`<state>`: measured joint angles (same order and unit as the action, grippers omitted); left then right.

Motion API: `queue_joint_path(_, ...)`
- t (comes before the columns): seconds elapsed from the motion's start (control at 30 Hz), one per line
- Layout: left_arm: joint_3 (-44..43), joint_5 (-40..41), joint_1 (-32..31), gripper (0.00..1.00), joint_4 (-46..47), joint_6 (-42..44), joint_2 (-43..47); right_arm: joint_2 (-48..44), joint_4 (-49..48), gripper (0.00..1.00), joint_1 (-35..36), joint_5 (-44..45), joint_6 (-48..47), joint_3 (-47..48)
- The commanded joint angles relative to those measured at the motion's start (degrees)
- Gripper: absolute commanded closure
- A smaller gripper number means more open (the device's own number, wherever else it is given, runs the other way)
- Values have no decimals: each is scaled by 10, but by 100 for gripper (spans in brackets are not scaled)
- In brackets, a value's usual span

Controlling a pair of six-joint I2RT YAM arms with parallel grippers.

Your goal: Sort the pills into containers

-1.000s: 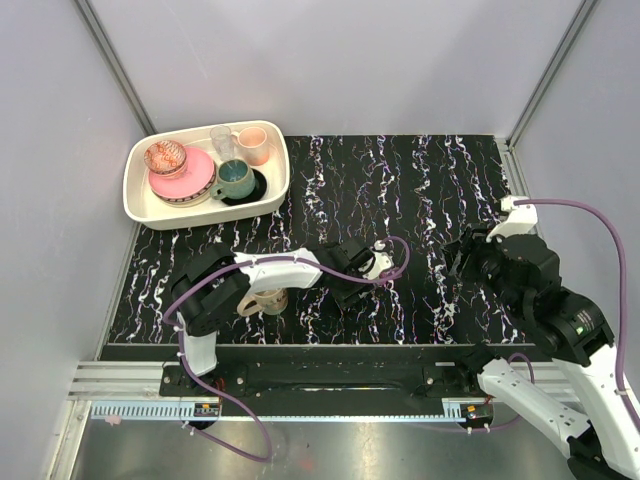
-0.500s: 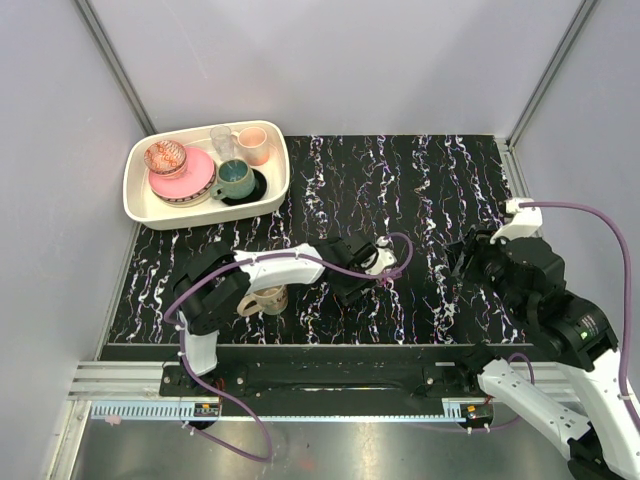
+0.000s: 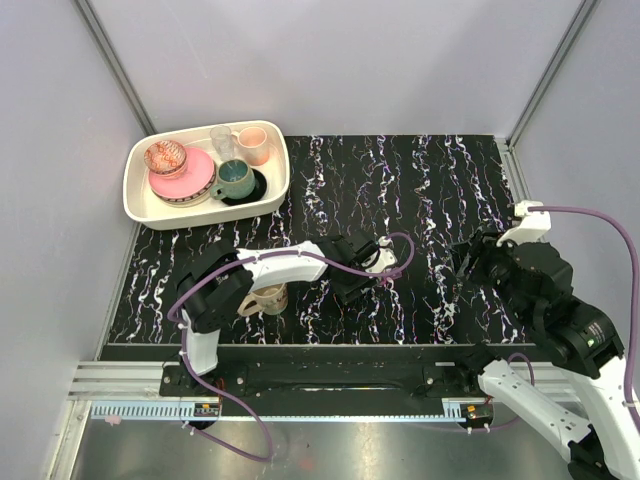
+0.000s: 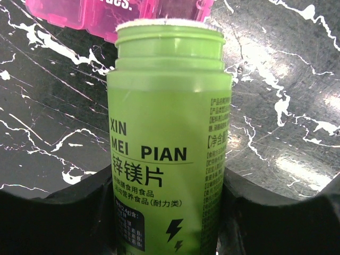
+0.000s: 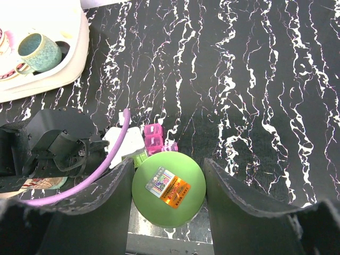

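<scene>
Barely begun, seemingly: lime-green bottle (image 4: 169,106) uncapped, clamped in left gripper (image 4: 170,212), magenta pill box (image 4: 101,16) at its 12 o'clock, cap (image 5: 183,210) pinched by right gripper (image 5: 168,171), no pills visible.

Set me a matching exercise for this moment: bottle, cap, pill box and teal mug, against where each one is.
Things:
1. bottle
2. cap
3. pill box
4. teal mug

Places:
A. in the tray
B. held by the right gripper
C. lying on the table
D. held by the left gripper

Pairs: 1-D, 2-B, 3-C, 4-A
</scene>
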<state>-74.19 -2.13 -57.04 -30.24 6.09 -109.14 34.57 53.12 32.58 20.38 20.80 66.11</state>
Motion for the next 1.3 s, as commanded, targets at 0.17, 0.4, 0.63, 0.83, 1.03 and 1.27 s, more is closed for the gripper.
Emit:
queue_joint_path(0.17,-43,1,6,100,-11,12,-10,-15,-5,100,-1,31,6,17)
queue_joint_path(0.4,-55,-2,5,100,-22,16,-17,-28,-7,100,-1,61,22,17)
queue_joint_path(0.63,-59,-2,6,100,-25,20,-20,-51,-8,100,-1,111,38,19)
queue_joint_path(0.83,-62,-2,6,100,-27,20,-22,-58,-8,100,-2,130,39,21)
queue_joint_path(1.03,-67,0,6,100,-35,21,-22,-61,-7,100,-1,128,41,14)
queue_joint_path(1.27,-72,1,7,100,-40,22,-23,-67,-7,100,-1,129,37,11)
